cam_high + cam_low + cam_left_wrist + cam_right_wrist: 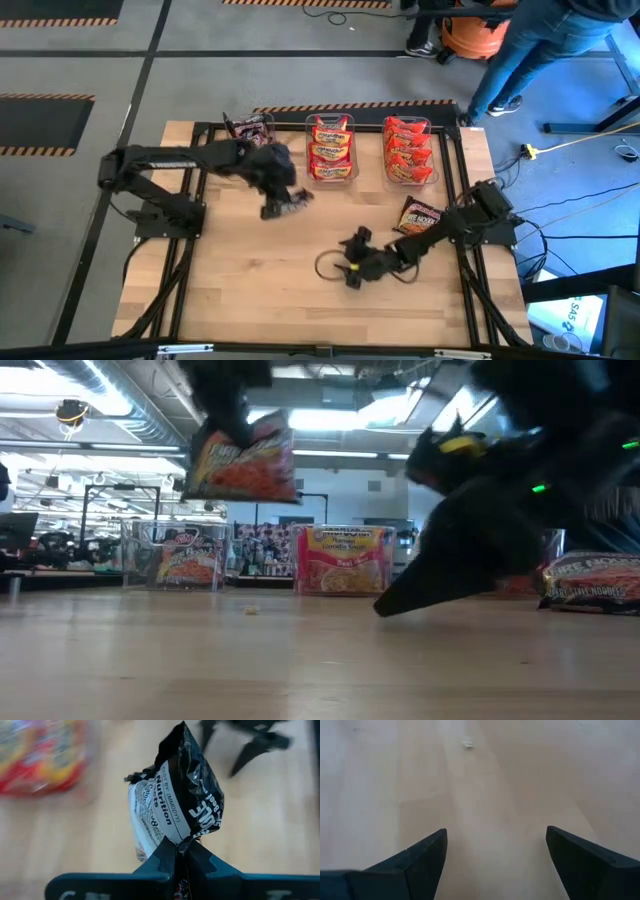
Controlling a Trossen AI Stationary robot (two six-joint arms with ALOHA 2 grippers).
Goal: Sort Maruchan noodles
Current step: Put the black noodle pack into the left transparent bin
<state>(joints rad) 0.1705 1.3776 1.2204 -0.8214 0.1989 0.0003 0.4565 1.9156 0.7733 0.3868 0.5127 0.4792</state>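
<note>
A pale, smooth wooden table (260, 290) carries three clear plastic bins along its far edge. The left bin (250, 128) holds a dark packet, the middle bin (331, 150) orange-yellow packets, the right bin (408, 150) bright red ones. The left gripper (285, 205) pinches a crinkled, glossy black packet (182, 805) aloft. The right gripper (348, 268) hangs low, fingers spread wide and empty, beside another dark packet lying flat (418, 216).

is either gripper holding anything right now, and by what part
The left gripper is shut on a dark noodle packet, pinching it by one side, between the crimped ends, lifted off the table. The right gripper is open and holds nothing.
</note>
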